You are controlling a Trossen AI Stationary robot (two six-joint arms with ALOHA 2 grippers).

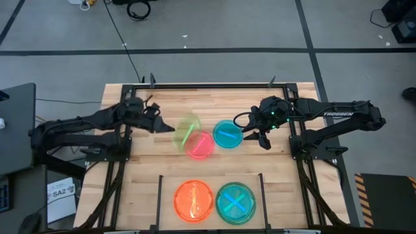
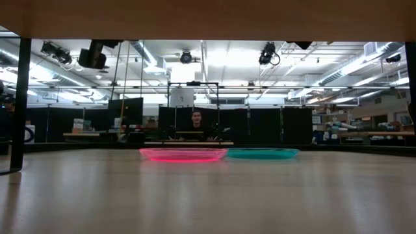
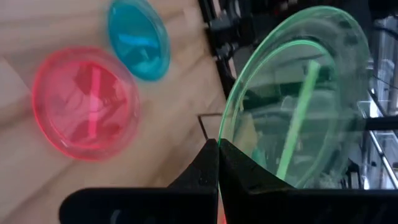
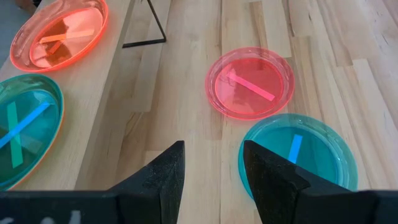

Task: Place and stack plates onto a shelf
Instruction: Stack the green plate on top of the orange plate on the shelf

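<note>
My left gripper (image 3: pixel 217 163) is clenched on the green plate's (image 3: pixel 298 106) rim, holding it tilted above the table beside the pink plate (image 1: pixel 199 144). I should carry it level to the shelf (image 1: pixel 160 195) and lower it squarely onto a stack. My right gripper (image 4: pixel 212 163) hangs parted and empty by the cyan plate (image 4: pixel 297 154).

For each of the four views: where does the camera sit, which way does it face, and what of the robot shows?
High: overhead, facing down; both arms, left pincer, right pincer.
Low: table height, facing the room; pink plate, cyan plate, bits of the arms.
Left wrist: past shut fingers gripping the green plate.
Right wrist: past open fingers, down at the table.
Shared: pink and cyan plates in all four.
</note>
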